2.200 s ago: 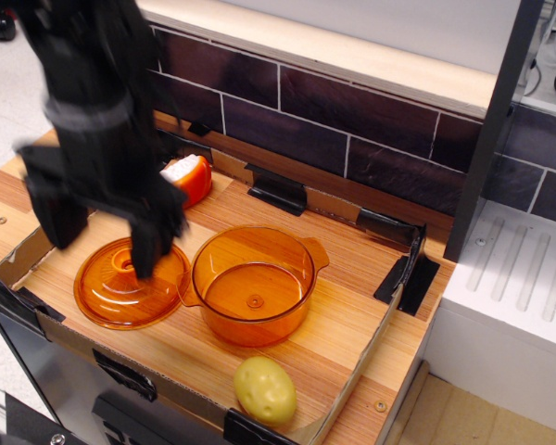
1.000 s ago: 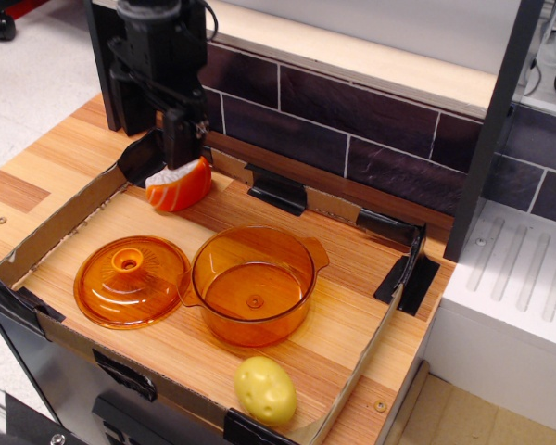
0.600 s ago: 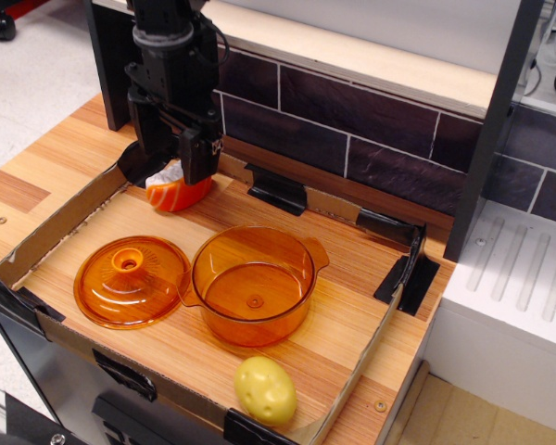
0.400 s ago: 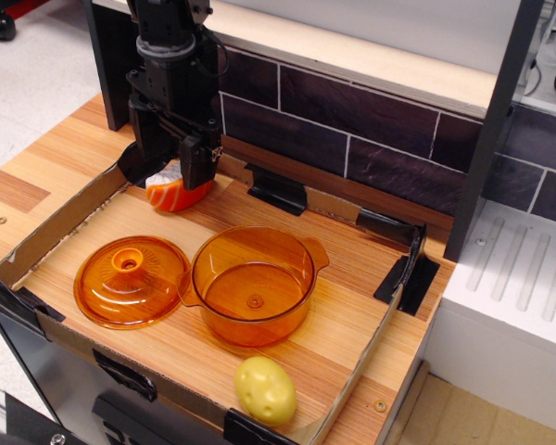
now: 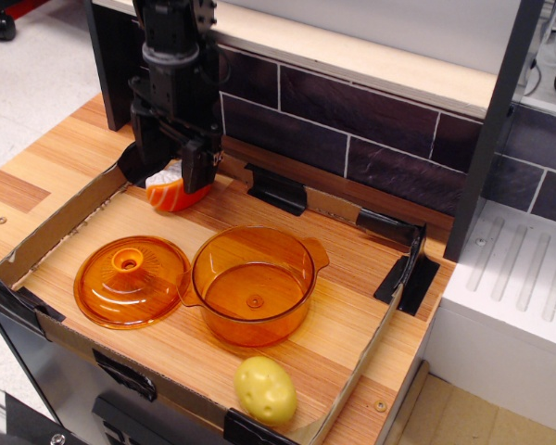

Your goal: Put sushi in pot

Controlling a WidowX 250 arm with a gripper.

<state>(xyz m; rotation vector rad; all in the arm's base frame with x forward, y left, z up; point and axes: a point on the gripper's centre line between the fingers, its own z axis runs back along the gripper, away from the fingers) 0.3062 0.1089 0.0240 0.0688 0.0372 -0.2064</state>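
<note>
Black gripper [image 5: 173, 165] sits in the upper left of the frame, pointing down over the sushi [image 5: 174, 193], one finger on each side of it, jaws wide open around the piece; cannot tell for sure if the pads are actually touching it or if it is lifted, since the fingers hide most of the top. Sushi shows as an orange wedge with pale stripes and a bit of white rice, low at the back left corner of the wooden board [image 5: 352, 306], close to the dark tiled wall [image 5: 352, 130]. Pot [image 5: 253, 286] is in the centre of the frame, upright, open, nothing inside, one small handle pointing upper right, well apart from the sushi. Orange lid [image 5: 132, 281] with knob lies flat just left of the pot, rim touching or almost touching the pot's side, can't tell which. Yellow potato [image 5: 265, 390] at the bottom centre, near the front edge, apart from the pot. Low cardboard border [image 5: 56, 227] runs round the board, fixed with black tape patches at the corners and back. White ribbed surface [image 5: 519, 269] at the right edge of the frame, beyond a dark vertical post [image 5: 486, 130].
</note>
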